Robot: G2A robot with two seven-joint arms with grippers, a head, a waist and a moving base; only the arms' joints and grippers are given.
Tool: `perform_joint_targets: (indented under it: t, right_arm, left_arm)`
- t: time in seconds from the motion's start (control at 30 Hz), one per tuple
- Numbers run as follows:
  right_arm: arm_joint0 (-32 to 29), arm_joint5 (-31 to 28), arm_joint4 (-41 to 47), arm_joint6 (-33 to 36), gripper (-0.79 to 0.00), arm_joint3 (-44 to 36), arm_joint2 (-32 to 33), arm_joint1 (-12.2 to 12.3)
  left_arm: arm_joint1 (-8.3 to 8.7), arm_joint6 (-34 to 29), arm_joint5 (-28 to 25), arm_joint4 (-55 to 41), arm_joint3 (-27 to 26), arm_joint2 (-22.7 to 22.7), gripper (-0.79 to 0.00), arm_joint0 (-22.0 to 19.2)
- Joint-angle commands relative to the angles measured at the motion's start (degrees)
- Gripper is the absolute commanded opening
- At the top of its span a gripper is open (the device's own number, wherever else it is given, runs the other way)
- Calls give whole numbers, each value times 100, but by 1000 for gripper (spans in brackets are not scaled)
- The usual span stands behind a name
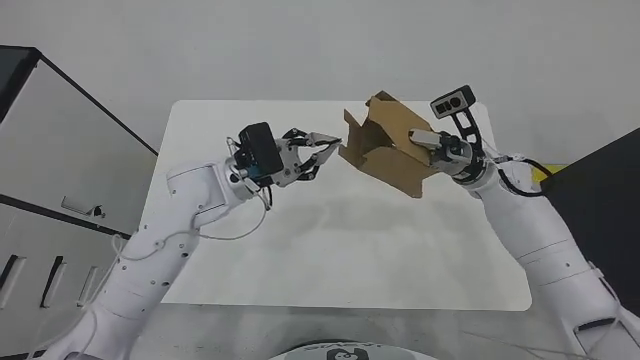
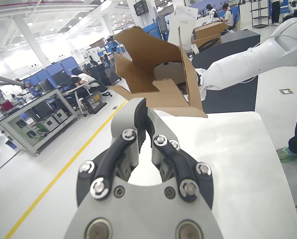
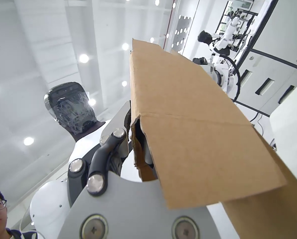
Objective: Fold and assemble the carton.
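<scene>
Two grippers on one carton [image 1: 385, 150]; right gripper [image 3: 137, 140] clamped on a side wall, holding it tilted in the air above the table [image 1: 300, 260]; left gripper [image 2: 144, 110] with fingers [image 2: 138, 116] drawn nearly together, tips right at a loose lower flap, pinching or merely touching impossible to tell; roughly midway by the look of it: tube opened out, end flaps splayed and unlocked, tucking left to do; nothing but a right gripper finger seen inside the hollow.

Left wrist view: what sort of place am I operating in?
Probably a robotics workshop hall: equipment benches, a yellow floor line, and another white robot in the background.
</scene>
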Motion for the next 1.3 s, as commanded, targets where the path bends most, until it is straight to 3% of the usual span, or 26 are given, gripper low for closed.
perform_joint_targets:
  t: [0.0, 0.8, 1.27]
  right_arm:
    - [37, 17, -3, 34, -785, 75, -47, -32]
    - [275, 172, -267, 231, -785, 345, -228, -339]
    - [258, 321, -744, 234, -785, 275, -123, -398]
  left_arm:
    - [-14, 16, -13, -32, 25, 47, -785, -48]
    - [-114, -125, -386, 47, 302, 438, -785, -360]
    - [-122, -181, -485, 35, 326, 405, -785, -382]
